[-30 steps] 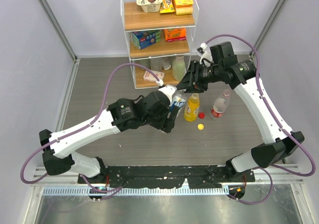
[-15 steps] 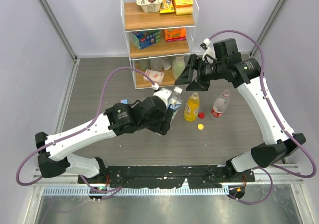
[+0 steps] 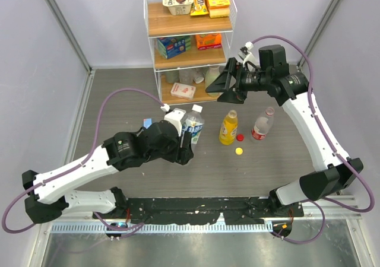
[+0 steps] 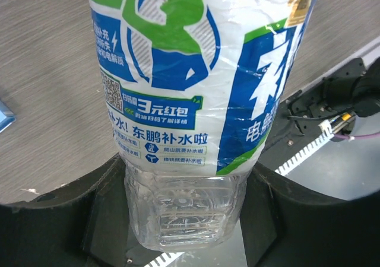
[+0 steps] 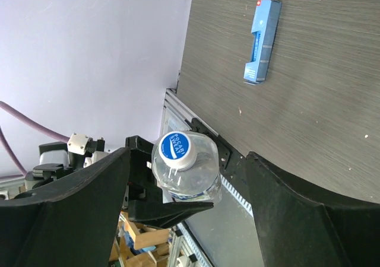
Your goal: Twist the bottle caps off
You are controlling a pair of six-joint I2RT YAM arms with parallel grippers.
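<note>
Water bottle (image 3: 192, 126) sits mid-tabletop (image 3: 119, 95), just left of the juice bottle (image 3: 228, 128), with the left fingers (image 4: 101, 219) clamped on its lower body. Long axis is roughly vertical, cap (image 3: 196, 108) on top, leaning slightly far. In the left wrist view the base points away from the camera, with the blue-green label above it. Base looks clear of the tabletop, not certain. Right fingers (image 5: 65, 219) are spread wide and hold nothing, up above and apart from the bottle. The right wrist view looks down on the cap in the gap between them. Juice bottle (yellow-orange liquid) and red-label bottle (image 3: 262, 125) stand upright. Red cap (image 3: 240, 137) lies between them, yellow cap (image 3: 238, 151) nearer. Blue box (image 3: 146, 123) lies flat left of the water bottle. Rack (image 3: 155, 53) at far side holds boxes and packets
</note>
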